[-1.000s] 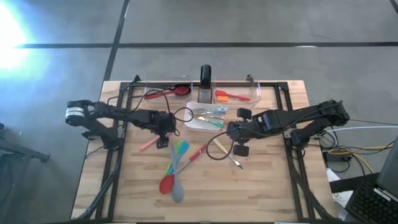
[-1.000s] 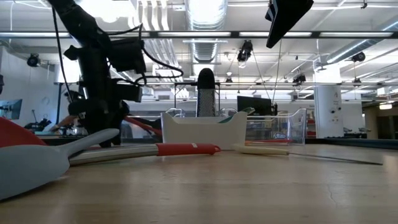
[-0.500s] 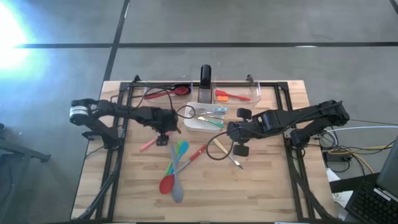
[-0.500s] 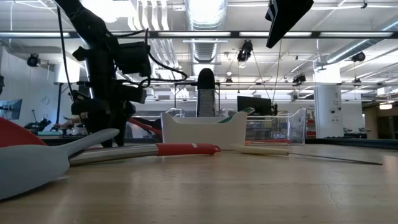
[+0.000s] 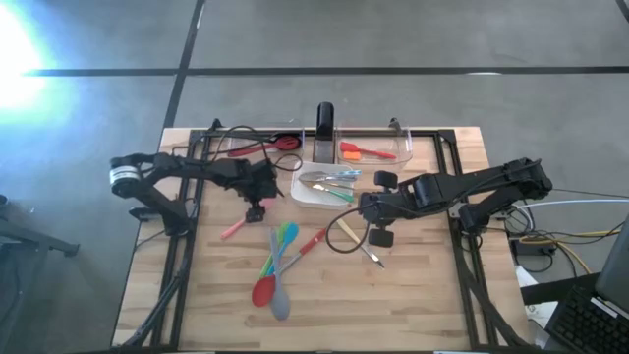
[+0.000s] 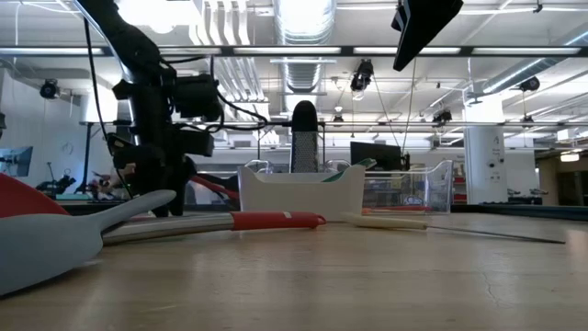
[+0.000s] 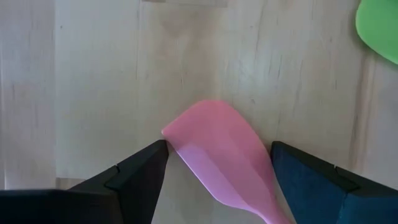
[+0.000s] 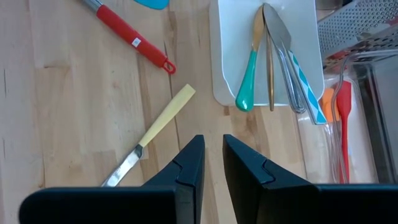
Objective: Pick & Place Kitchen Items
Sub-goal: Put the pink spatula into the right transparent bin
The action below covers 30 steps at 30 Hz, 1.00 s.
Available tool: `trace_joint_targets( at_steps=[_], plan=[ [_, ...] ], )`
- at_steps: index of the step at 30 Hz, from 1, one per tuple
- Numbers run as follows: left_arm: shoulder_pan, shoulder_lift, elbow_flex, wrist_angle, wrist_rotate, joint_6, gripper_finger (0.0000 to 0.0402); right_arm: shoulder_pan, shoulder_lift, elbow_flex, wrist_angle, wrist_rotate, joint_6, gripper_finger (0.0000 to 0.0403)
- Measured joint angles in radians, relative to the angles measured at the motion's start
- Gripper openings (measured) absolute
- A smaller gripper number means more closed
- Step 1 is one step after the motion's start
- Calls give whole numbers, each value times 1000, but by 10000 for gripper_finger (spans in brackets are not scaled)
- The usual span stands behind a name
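Left of the white dish (image 5: 324,187), the left gripper (image 5: 257,208) hangs over the pink spatula (image 5: 234,228), fingers wide apart, nothing held. Left wrist view: the pink spatula blade (image 7: 221,155) sits between the two dark fingers (image 7: 134,177), both tips near its edges, bare wood around it. Judged step: grasp the pink spatula.

To do it well: drop straight down until the tips reach the wood, keep the blade centred between the fingers, then close across its narrow width. It lies flat and thin, so a high close would likely slip over it. Gripping nearer the handle neck may hold better than on the soft blade.

Right gripper (image 8: 211,163) waits to the right of the dish, jaws nearly together, empty; a cream-handled knife (image 8: 152,134) and a red-handled utensil (image 8: 134,37) lie near it.

Other items: teal-handled and metal cutlery (image 8: 270,53) already in the dish; red spatulas in the clear bins (image 5: 373,147) behind it; a cluster of coloured spoons (image 5: 275,265) in front of the dish, beside the pink spatula. Many pieces are still loose, so the task looks only partly done.
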Motion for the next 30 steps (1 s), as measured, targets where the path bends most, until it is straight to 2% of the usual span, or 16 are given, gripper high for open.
trace_joint_targets(
  at_steps=[5,9,19,22,24,30],
  plan=[
    [0,10,-25,15,5,-8,289,0,0,0,0,0,-15,52],
    [0,46,-44,21,-14,-16,260,0,0,0,1,0,-15,52],
    [-2,82,-46,38,-12,-63,86,0,0,0,4,0,-15,52],
    [-2,83,-39,39,2,-71,71,0,0,0,4,0,-15,52],
    [-2,84,-34,38,7,-70,26,0,0,0,4,1,-15,52],
    [-2,86,-11,6,16,-83,24,0,0,0,3,1,-15,52]
  ],
)
